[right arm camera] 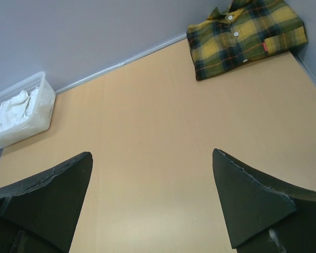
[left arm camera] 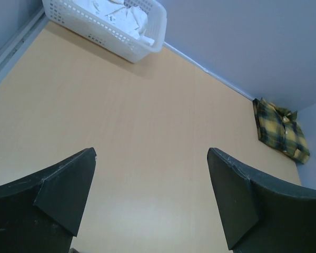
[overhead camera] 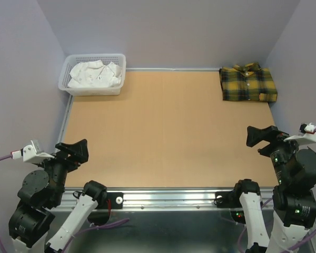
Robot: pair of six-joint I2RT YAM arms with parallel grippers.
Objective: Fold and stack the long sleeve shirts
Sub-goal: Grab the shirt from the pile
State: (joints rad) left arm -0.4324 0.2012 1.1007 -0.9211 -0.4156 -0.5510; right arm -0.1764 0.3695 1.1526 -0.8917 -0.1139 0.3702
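Left gripper (overhead camera: 80, 150) is wide open and holds nothing. It hangs over the near left edge of the counter (overhead camera: 168, 132), with its two dark fingers (left arm camera: 63, 184) far apart. From its own camera you can see bare wood between them. The right gripper (overhead camera: 255, 139) is wide open too, and it holds nothing. It sits over the near right edge of the counter and points in toward the middle. The white shirt (overhead camera: 95, 74) is not on the wood. It lies in a soft, crumpled heap inside the white basket (overhead camera: 95, 91), which stands in the far left corner by the back wall. The plaid shirt (overhead camera: 248, 84) is yellow and dark green. It lies flat and folded in the far right corner, close to the back wall and the side wall. Its collar is toward the back wall, and you can see its white buttons down the front. A small red tag shows on it in the right wrist view. The two shirts are well apart, one in each far corner. Both grippers are well away from them.
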